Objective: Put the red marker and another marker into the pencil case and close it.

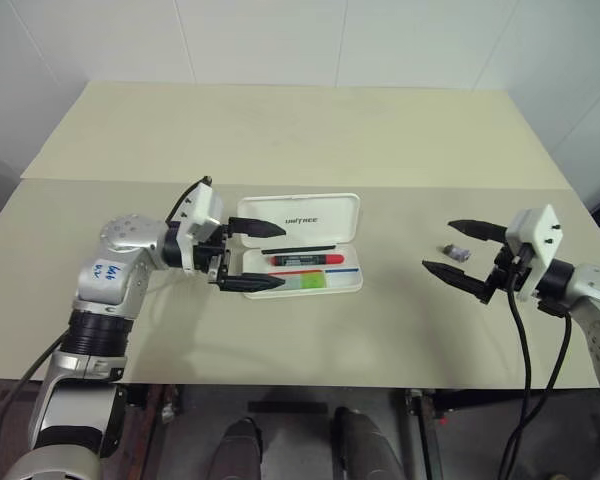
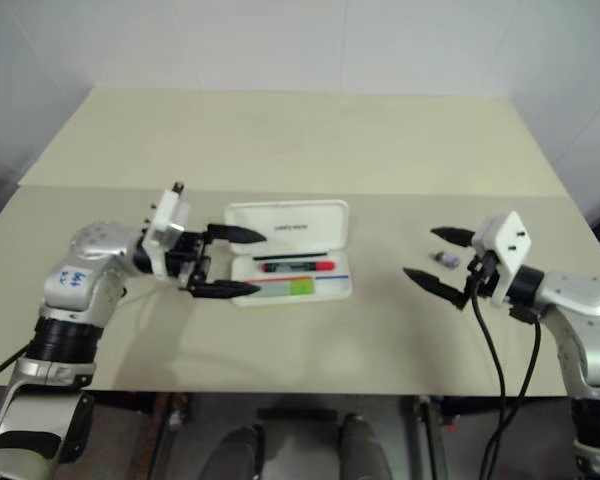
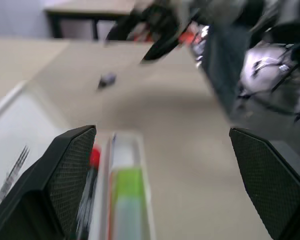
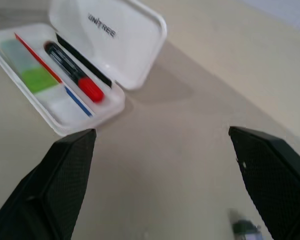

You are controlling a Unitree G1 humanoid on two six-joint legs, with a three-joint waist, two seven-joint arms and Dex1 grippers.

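Pencil case [image 1: 305, 240] lies open near the table [image 1: 280, 130] centre, lid up. Inside the tray we see the red marker [image 1: 307, 259] and, nearer the front wall, a flat green item [image 1: 310, 282]. Our left gripper [image 1: 255, 255] hovers at the case's left end, fingers spread, holding nothing. Our right gripper [image 1: 458, 250] stands well apart, likewise spread, beside a small grey object [image 1: 453, 250].

The white hard rectangular hinged pencil case [image 4: 108, 55] bears small dark lettering "UNITREE" on its raised lid, just beside the left claw [image 1: 256, 255].
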